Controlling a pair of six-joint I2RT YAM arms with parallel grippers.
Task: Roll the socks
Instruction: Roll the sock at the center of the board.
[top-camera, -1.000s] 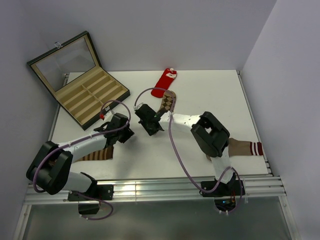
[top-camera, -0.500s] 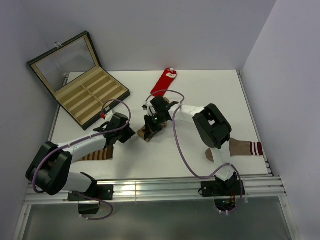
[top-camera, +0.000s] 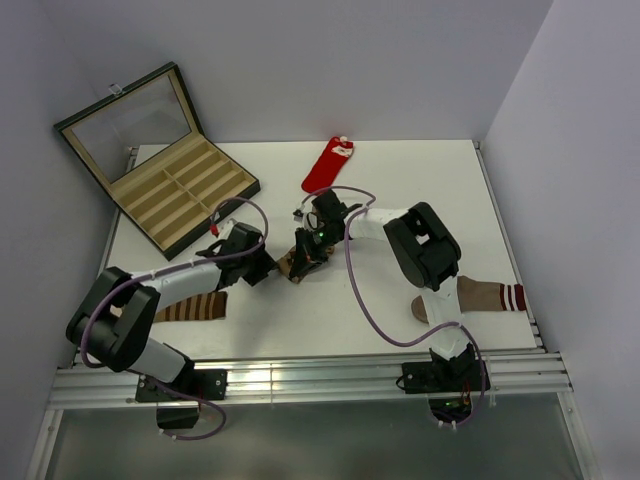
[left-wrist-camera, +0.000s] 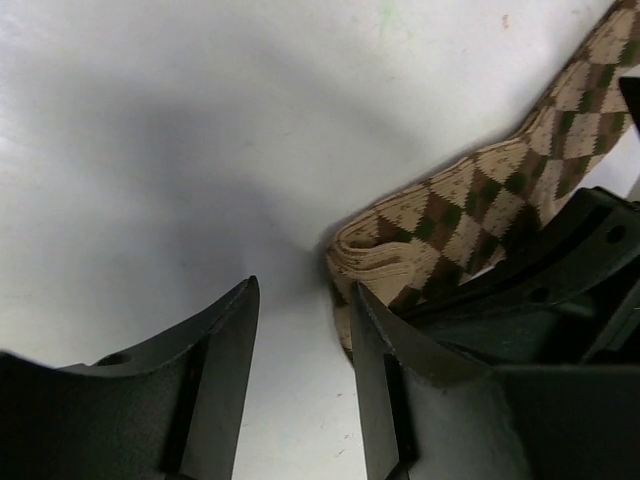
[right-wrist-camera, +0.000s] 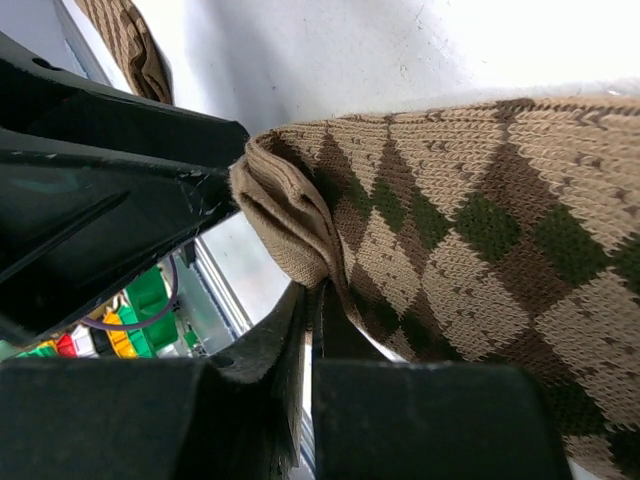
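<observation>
The argyle sock (top-camera: 293, 267) lies bunched at the table's middle; its tan-and-brown diamonds fill the right wrist view (right-wrist-camera: 470, 230). My right gripper (top-camera: 305, 252) (right-wrist-camera: 315, 295) is shut on the sock's folded end. My left gripper (top-camera: 264, 263) (left-wrist-camera: 303, 335) is open just to the left of it, with bare table between the fingers. Its right finger (left-wrist-camera: 385, 350) rests against the folded end of the argyle sock (left-wrist-camera: 470, 200). The red sock (top-camera: 328, 164) with a white cuff lies flat near the table's far edge, apart from both grippers.
An open compartment case (top-camera: 165, 165) stands at the far left corner. A brown-and-cream striped sock (top-camera: 195, 308) lies under the left arm. A plain tan-brown sock (top-camera: 485, 295) lies near the right arm's base at the right edge.
The right gripper has dragged the argyle sock's end down and left, bunching it. The left gripper has slid right up to it and its jaws have widened.
</observation>
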